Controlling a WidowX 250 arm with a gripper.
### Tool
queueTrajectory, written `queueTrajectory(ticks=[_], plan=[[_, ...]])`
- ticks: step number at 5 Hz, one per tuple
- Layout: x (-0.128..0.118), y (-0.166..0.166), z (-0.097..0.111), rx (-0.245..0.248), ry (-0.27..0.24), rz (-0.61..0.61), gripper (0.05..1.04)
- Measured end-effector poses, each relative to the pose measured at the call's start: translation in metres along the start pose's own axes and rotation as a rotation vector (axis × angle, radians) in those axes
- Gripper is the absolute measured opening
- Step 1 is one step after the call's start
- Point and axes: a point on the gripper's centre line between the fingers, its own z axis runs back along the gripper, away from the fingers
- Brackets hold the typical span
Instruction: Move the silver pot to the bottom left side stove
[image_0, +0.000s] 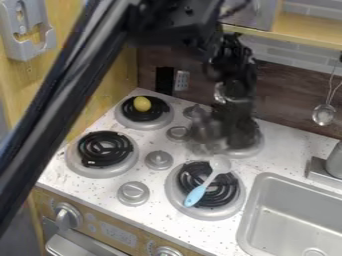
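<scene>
Black arm (70, 95) in long slanting bars across the upper left, nearest the camera. Beyond it, black gripper (239, 138) pointing down over the rear right burner (249, 148). The jaws are set nearly closed; cannot tell whether they are closed on anything. Just beside them, toward the left, silver pot (208, 132), close to that same burner; exact contact with jaws or burner impossible to make out.

Seems, by judgement, to be at the pickup step or the very start of the carry, with placing not yet done. Goal: bottom left burner (105, 148), diagonally across toward the near left. Calls next for a sure hold on the pot, then enough lift to pass over the stove knobs (159, 159) between. After that, lower gently, keep level, centre on the coil, release.

Worth watching: yellow toy (141, 104) on the rear left burner and blue-handled spoon (204, 187) lying across the front right one. Best to keep clear of both. Could tip or slide if gripped only at an edge.
</scene>
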Motion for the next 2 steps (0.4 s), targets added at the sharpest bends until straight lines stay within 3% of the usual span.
queueTrajectory(ticks=[1, 2], plan=[[-0.004, 0.043, 0.018, 0.066, -0.060, 0.072, 0.064], [-0.020, 0.068, 0.038, 0.106, -0.059, 0.142, 0.064]])
